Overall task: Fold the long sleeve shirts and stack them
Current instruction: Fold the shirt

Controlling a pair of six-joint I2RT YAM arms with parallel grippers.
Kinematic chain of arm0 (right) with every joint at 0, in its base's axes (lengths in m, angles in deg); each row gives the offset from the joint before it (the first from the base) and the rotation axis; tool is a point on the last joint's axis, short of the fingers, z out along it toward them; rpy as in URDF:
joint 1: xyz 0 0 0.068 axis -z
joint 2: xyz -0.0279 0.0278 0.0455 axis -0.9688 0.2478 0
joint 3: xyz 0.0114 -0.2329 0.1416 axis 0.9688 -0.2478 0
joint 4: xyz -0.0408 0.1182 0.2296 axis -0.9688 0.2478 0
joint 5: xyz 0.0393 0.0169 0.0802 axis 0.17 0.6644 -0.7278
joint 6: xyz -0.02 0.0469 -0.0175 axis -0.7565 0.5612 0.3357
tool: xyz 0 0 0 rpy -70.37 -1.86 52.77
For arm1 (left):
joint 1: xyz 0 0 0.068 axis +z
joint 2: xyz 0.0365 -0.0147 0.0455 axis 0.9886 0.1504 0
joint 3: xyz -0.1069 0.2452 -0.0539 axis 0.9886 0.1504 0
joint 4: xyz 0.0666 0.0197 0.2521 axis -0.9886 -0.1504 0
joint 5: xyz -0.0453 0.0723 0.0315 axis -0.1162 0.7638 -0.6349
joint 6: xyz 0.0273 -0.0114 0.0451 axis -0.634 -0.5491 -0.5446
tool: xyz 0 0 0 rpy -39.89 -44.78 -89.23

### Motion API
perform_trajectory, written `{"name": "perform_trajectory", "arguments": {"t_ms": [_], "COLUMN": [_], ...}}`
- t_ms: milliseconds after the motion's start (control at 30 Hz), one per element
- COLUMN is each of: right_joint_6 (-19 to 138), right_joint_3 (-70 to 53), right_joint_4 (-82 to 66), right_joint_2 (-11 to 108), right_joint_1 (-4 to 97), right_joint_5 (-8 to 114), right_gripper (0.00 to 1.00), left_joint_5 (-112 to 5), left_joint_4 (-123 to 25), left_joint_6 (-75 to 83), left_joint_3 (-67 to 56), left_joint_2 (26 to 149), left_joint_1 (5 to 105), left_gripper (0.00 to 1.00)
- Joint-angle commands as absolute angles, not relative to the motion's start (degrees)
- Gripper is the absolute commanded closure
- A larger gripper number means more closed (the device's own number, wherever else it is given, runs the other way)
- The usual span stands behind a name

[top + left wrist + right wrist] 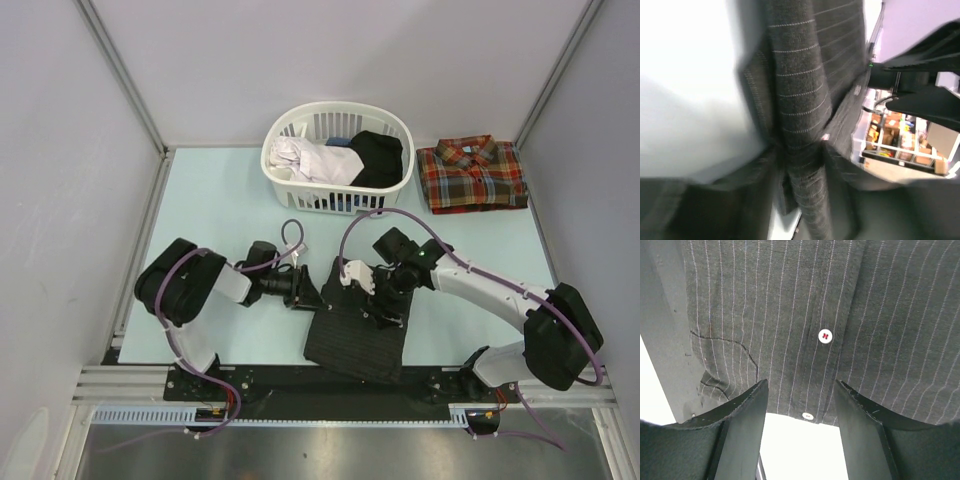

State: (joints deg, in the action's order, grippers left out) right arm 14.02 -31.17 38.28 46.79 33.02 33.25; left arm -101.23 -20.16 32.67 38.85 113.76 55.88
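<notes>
Currently mid-fold: black-charcoal pinstriped cloth shirt (355,340) lies lower centre of frame; my left claw (306,290) clamps its edge, right claw (801,390) spread, empty. Next, probably: fold over, stack on red plaid flannel shirt (472,175).

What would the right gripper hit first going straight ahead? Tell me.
The pinstriped shirt: the right gripper, jaws open, points at its button placket, seemingly close ahead.
</notes>
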Motion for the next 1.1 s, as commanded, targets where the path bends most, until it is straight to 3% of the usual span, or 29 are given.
{"name": "perform_trajectory", "arguments": {"t_ms": [0,33,133,267,400,733,900,1067], "right_joint_6": [14.9,15.1,17.3,22.9,28.3,34.1,41.8,51.5], "right_joint_3": [-28.8,-28.9,-29.3,-29.9,-30.9,-29.7,-30.4,-32.1], "right_joint_4": [37.7,37.7,36.1,33.0,31.2,31.2,28.3,23.3], "right_joint_2": [46.8,46.8,46.6,46.4,45.7,44.9,44.8,45.1], "right_joint_1": [33.6,33.7,35.0,39.1,45.5,50.9,52.2,53.8], "right_joint_5": [32.2,32.2,31.8,28.8,23.7,16.2,10.4,6.4], "right_gripper": [0.40,0.40,0.40,0.41,0.41,0.41,0.40,0.38], "left_joint_5": [-95.9,-96.0,-95.3,-91.6,-86.6,-63.1,-49.2,-41.3], "left_joint_4": [-20.0,-21.7,-32.5,-60.0,-78.2,-117.3,-128.0,-129.2], "left_joint_6": [32.4,31.6,26.5,12.0,4.8,-25.7,-34.1,-34.6], "left_joint_3": [38.9,38.2,36.0,29.6,23.8,-10.6,-28.0,-25.3], "left_joint_2": [114.5,113.3,105.8,97.0,89.4,90.6,94.0,91.1], "left_joint_1": [54.8,54.9,56.2,58.8,65.9,74.6,74.7,68.1], "left_gripper": [0.66,0.81,1.00,1.00,1.00,1.00,1.00,1.00]}}
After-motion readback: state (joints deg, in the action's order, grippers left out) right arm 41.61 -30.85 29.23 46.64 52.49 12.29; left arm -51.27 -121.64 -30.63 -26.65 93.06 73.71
